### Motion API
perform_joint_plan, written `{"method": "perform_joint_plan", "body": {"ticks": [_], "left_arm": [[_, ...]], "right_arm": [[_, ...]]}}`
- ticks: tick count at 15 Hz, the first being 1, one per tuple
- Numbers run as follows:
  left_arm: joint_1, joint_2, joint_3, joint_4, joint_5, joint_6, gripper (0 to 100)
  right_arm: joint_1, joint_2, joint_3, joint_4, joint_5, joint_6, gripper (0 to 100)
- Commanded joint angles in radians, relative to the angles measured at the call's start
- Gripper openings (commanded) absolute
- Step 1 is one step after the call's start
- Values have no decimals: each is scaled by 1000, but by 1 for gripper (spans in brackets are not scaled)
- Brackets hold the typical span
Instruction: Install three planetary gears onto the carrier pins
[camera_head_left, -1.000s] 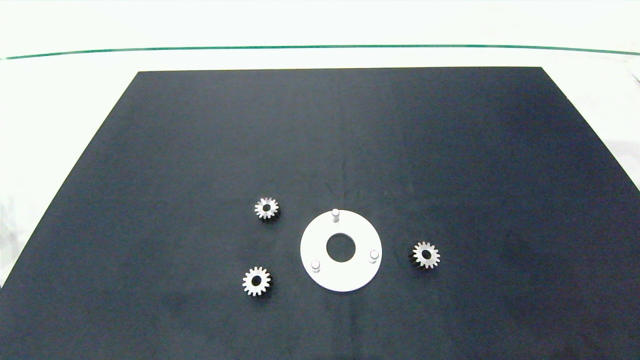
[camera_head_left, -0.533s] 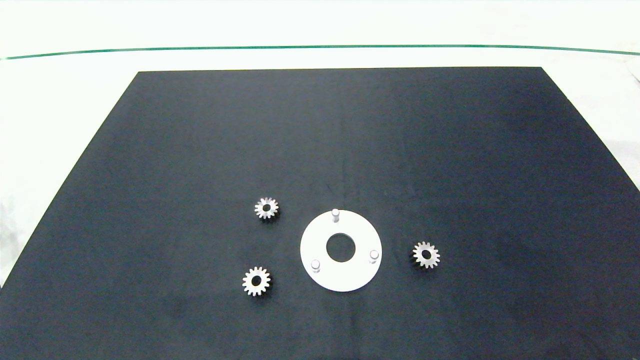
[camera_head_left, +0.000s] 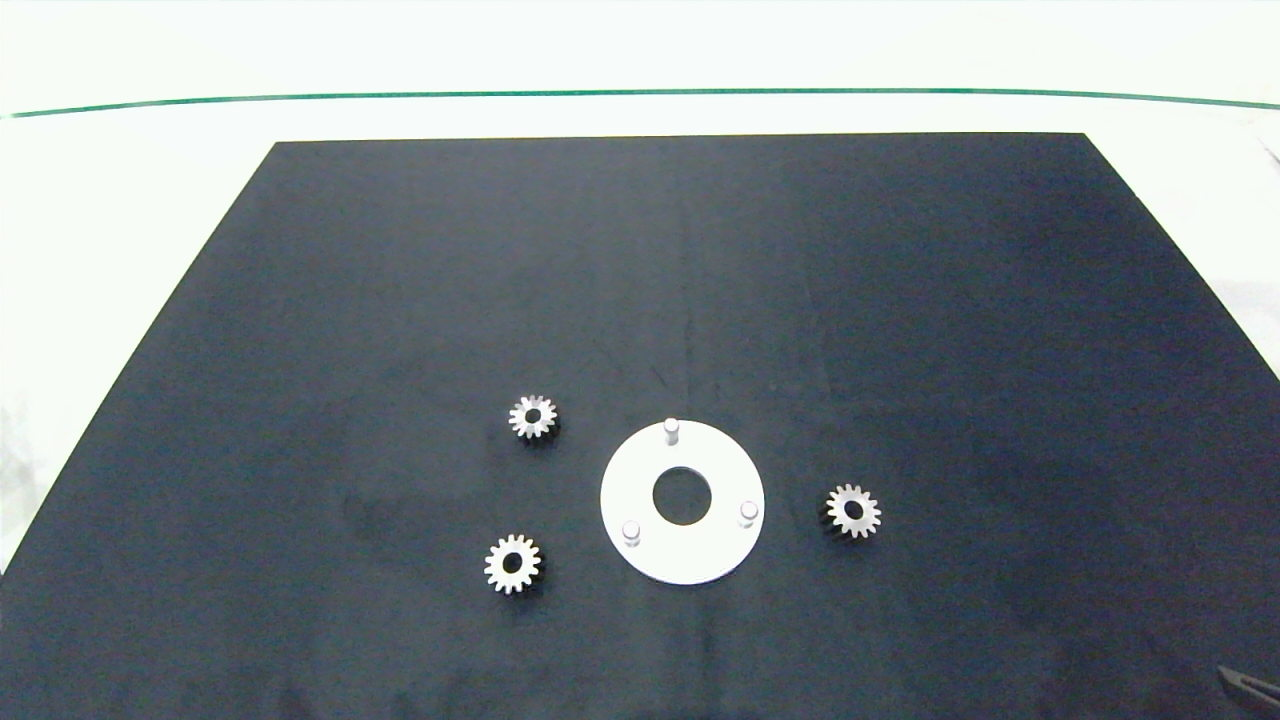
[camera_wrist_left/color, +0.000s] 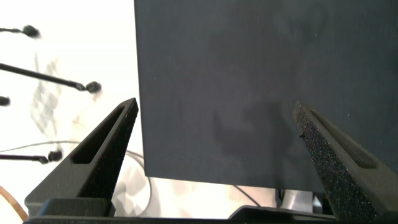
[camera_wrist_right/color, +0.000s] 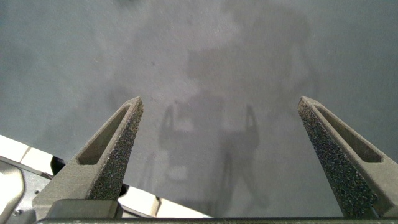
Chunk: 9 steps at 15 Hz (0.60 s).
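Both grippers are standing spread wide and holding nothing: the left gripper (camera_wrist_left/color: 214, 140) over the mat's (camera_head_left: 700, 280) edge, the right gripper (camera_wrist_right/color: 221, 130) over bare mat. Around the white disc (camera_head_left: 640, 540), gears are lying at ten (camera_head_left: 533, 417), eight (camera_head_left: 513, 563) and three o'clock (camera_head_left: 853, 511). All three pins (camera_head_left: 671, 429) are standing bare. Nothing is blocking them. I think a thin flat gear may be slipping, or tilting on its pin.

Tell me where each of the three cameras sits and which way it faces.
Head view: above, looking down at the black mat, white disc and three gears; a right tool tip shows at the corner.
Left wrist view: on the left arm, facing the mat's edge between the open left tool.
Right wrist view: on the right arm, facing bare mat between the open right tool.
Shared: all show the mat.
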Motion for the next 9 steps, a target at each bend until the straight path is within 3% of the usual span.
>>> {"method": "perform_joint_plan", "body": {"ticks": [1, 4, 7, 9], "left_arm": [[-2, 143, -5, -3, -4, -1, 100], [-13, 302, -34, -88, -1, 20, 100], [-91, 357, -51, -89, -1, 16, 100], [-119, 391, -51, -89, -1, 2, 100]], "right_arm": [[-1, 15, 7, -3, -6, -4, 100], [53, 122, -105, -15, -9, -15, 100], [60, 256, -121, -55, 2, 21, 100], [120, 348, -111, -123, 5, 39, 100]]}}
